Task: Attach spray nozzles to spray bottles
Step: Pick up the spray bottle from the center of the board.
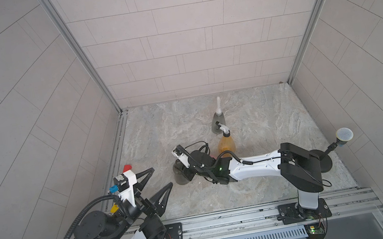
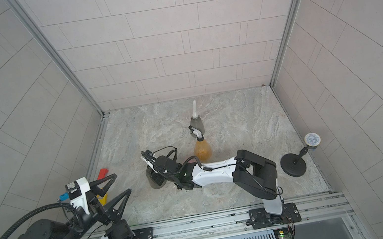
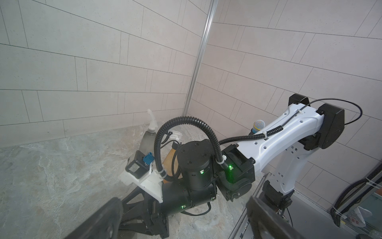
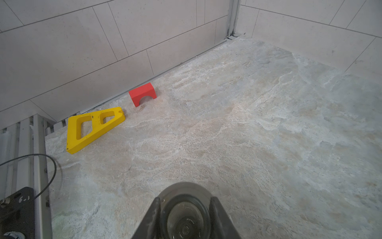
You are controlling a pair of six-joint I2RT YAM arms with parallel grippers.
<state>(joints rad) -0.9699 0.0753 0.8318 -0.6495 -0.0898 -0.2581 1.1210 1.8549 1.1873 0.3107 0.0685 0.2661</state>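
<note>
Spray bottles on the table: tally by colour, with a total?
Grey: 2, the far grey bottle and the near grey bottle
Orange: 1, the orange bottle
Total: 3

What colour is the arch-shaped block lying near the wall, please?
The arch-shaped block is red, seen best in the right wrist view.

Bright, even, diffuse light; shadows faint and soft. Wall tile lines stay straight at frame edges. Fingers (image 3: 99, 223) nearest wrist cameras blurred.
</note>
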